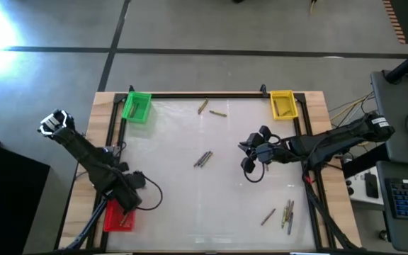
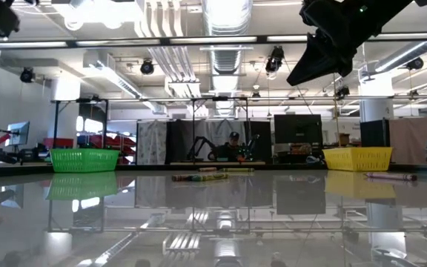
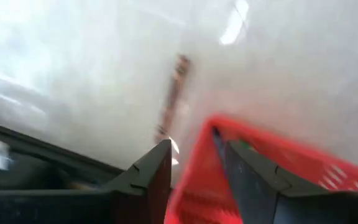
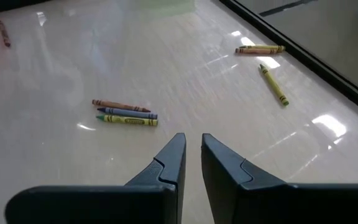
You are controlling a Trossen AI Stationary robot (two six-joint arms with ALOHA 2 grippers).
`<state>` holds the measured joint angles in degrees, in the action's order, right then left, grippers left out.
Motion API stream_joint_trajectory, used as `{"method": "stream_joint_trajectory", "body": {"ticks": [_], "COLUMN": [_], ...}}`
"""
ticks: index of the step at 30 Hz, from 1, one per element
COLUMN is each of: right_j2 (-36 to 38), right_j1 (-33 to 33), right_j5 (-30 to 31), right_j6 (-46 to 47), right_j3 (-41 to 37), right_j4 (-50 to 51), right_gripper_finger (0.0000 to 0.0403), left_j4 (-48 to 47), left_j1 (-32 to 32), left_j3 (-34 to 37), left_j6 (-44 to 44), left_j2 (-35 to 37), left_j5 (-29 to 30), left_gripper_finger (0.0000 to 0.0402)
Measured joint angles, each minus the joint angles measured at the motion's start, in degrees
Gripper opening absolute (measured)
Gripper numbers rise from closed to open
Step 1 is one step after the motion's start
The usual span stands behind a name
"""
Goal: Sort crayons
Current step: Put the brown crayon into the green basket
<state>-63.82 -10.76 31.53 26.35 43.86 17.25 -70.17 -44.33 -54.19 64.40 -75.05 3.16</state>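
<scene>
High view puts the left gripper (image 1: 127,200) at the near left corner of the table (image 1: 225,212), hovering over the red bin (image 1: 117,218) that sits there; the left wrist view shows its jaws spread apart with nothing between them, one finger on each side of the bin's red rim (image 3: 194,155), and a brownish crayon (image 3: 174,93) lying on the table just beyond the bin. Near the right front of the table lies a small cluster of crayons (image 1: 287,212), with one more (image 1: 268,217) slightly to their left. Farther in, the right gripper (image 1: 250,152) hangs above the table right of centre, reaching in from the right edge; its wrist view shows the jaws (image 4: 191,155) nearly together, only a narrow gap between the fingers and nothing held. Just past them a trio of crayons (image 4: 125,113), brown, blue and yellow-green, lies side by side at the table's centre (image 1: 202,159). Beyond, toward the far edge, three more crayons (image 1: 212,109) rest near the back rail, seen in the right wrist view as a pair (image 4: 261,48) and a single yellow one (image 4: 273,85). At the far corners stand the green bin (image 1: 137,106) on the left and the yellow bin (image 1: 282,103) on the right.
</scene>
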Motion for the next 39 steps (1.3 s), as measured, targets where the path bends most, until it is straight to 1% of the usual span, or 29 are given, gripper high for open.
{"method": "stream_joint_trajectory", "body": {"ticks": [3, 5, 8, 10, 13, 16, 21, 23, 28, 34, 39], "right_j2": [0.0, 0.0, 0.0, 0.0, 0.0, 0.0, 0.0, 0.0, 0.0, 0.0, 0.0], "right_j1": [0.0, 0.0, 0.0, 0.0, 0.0, 0.0, 0.0, 0.0, 0.0, 0.0, 0.0], "right_j5": [0.0, 0.0, 0.0, 0.0, 0.0, 0.0, 0.0, 0.0, 0.0, 0.0, 0.0], "right_j6": [0.0, 0.0, 0.0, 0.0, 0.0, -0.3, -0.7, -0.8, -1.1, -1.1, -1.1], "right_j3": [0.0, 0.0, 0.0, 0.0, 0.0, 0.0, 0.0, 0.0, 0.0, 0.0, 0.0], "right_j4": [0.0, 0.0, 0.0, 0.0, 0.0, 0.0, 0.0, 0.0, 0.0, 0.0, 0.0], "right_gripper_finger": [0.0043, 0.0043, 0.0043, 0.0043, 0.0043, 0.0043, 0.0043, 0.0043, 0.0043, 0.0043, 0.0043], "left_j4": [-0.4, 0.1, 1.9, 3.4, 7.3, 10.2, 13.3, 16.6, 26.0, 26.3, 26.2], "left_j1": [0.3, 0.8, 1.9, 2.7, 3.8, 4.9, 5.9, 5.9, 6.1, 6.8, 7.5], "left_j3": [-1.4, -1.5, -0.6, 1.0, 4.0, 7.7, 13.2, 15.1, 18.6, 19.1, 21.0], "left_j6": [-1.8, -2.8, -4.6, -6.2, -8.3, -8.9, -8.9, -9.4, -11.5, -11.6, -11.4], "left_j2": [0.0, 0.0, -0.4, -0.9, -1.5, -1.8, -1.7, -1.7, -1.7, -1.7, -1.5], "left_j5": [5.3, 7.8, 9.3, 9.3, 9.2, 7.8, 3.2, 1.7, 0.3, 0.4, 0.4], "left_gripper_finger": [0.0135, 0.0135, 0.0135, 0.0135, 0.0135, 0.0135, 0.0135, 0.0135, 0.0135, 0.0132, 0.0104]}}
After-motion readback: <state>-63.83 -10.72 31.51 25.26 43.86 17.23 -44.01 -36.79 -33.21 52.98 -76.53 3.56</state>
